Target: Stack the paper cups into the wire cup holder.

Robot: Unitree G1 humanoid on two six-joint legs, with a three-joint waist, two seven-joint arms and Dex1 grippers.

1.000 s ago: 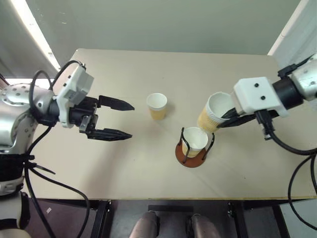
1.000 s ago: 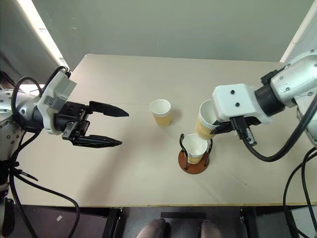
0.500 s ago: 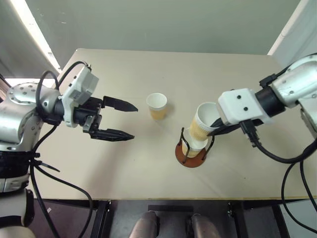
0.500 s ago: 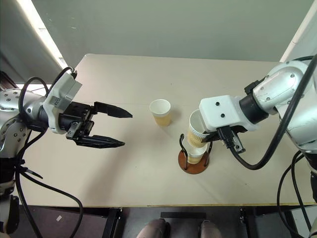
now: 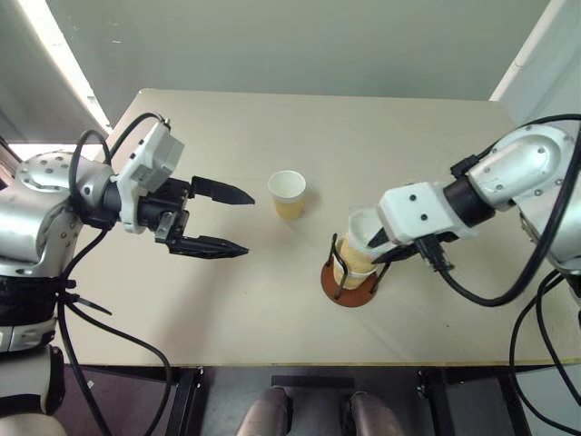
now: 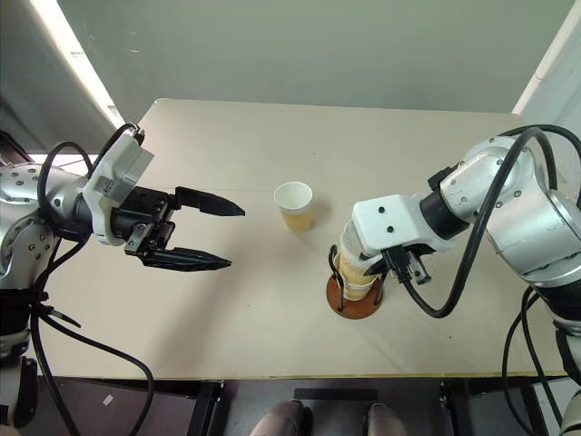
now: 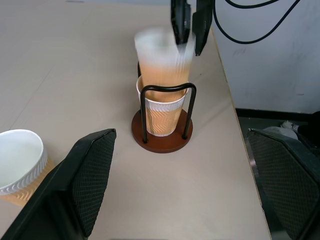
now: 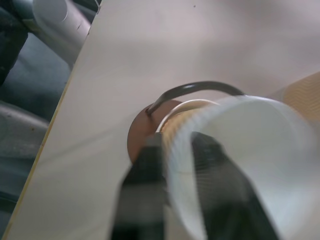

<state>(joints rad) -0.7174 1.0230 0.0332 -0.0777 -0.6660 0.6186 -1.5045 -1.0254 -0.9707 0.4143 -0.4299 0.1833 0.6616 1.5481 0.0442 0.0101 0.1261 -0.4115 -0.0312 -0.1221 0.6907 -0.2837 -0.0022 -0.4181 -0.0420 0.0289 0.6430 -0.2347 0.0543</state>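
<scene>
**Thin cups, rim grip, wire loops in the way**

The wire cup holder (image 5: 349, 272) carries one paper cup, with a second cup (image 7: 164, 60) nested into it. The right tool (image 7: 190, 25) straddles that cup's rim, one finger inside; whether it grips or has let go I cannot tell. These cups look light and easily crushed, so take them gently at the rim. The third cup (image 5: 288, 193) stands apart from the holder, toward the left tool (image 5: 213, 218), which hangs wide and empty. The loops crowd any sideways approach.
</scene>
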